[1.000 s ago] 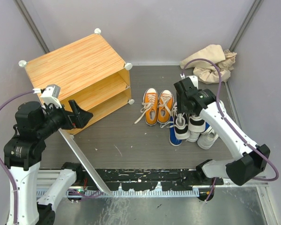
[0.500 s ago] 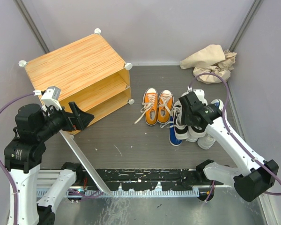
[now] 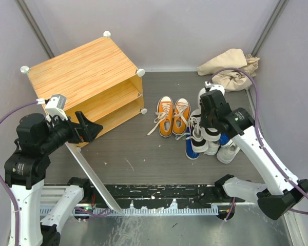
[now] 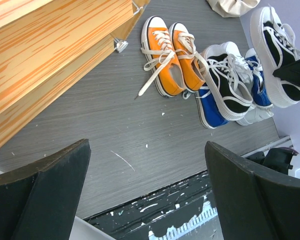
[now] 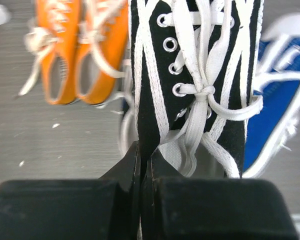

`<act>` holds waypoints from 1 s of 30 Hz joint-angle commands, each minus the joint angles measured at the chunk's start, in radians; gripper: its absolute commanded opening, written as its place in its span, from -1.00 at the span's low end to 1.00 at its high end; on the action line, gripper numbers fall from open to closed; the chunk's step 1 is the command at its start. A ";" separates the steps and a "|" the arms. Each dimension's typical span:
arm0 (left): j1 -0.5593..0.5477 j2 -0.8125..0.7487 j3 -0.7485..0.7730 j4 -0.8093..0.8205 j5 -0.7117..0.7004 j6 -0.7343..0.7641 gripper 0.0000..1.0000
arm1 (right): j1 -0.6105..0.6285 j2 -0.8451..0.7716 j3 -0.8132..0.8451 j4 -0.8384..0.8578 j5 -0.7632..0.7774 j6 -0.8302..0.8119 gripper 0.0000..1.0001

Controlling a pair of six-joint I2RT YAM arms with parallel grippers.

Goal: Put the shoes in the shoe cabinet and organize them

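Since half a second ago the right arm's wrist has drawn back toward 12 o'clock, and the shoe in its grip has moved with it; the left arm has not shifted. The right gripper [image 5: 141, 150] is pinched fully closed on the thin canvas edge beside the eyelets of a black sneaker [image 5: 200, 75], whose flat white laces cross in a knot over metal-ringed holes. This shoe has a thick white rubber sole and hangs tilted over the pile at 3 o'clock on the table [image 3: 143, 148], a dark grey surface with a fine grain.

Under it lie a second black sneaker [image 3: 197, 139] resting on a blue sneaker [image 3: 190, 152], with a white sneaker [image 3: 229, 152] at the pile's 4 o'clock side. The orange pair [image 3: 173, 116] stands side by side just beside the pile, laces trailing loose.

The left gripper [image 3: 90, 127] is spread wide and holds nothing, near the open front of the shoe cabinet [image 3: 79, 66]. That boxy, striped orange-tan wood-grain unit with round white corner knobs sits at 10 o'clock. A crumpled beige cloth [image 3: 231, 66] lies at 1 o'clock.
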 commanded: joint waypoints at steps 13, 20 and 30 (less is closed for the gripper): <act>-0.002 0.008 0.008 0.050 -0.021 -0.026 0.96 | 0.422 0.279 0.286 0.299 -0.344 -0.140 -0.98; -0.003 0.010 -0.002 0.053 -0.016 -0.029 0.96 | 0.422 0.450 0.445 0.366 -0.418 -0.218 -0.98; -0.002 0.005 -0.025 0.052 0.000 -0.033 0.96 | 0.418 0.718 0.768 0.379 -0.419 -0.318 -0.98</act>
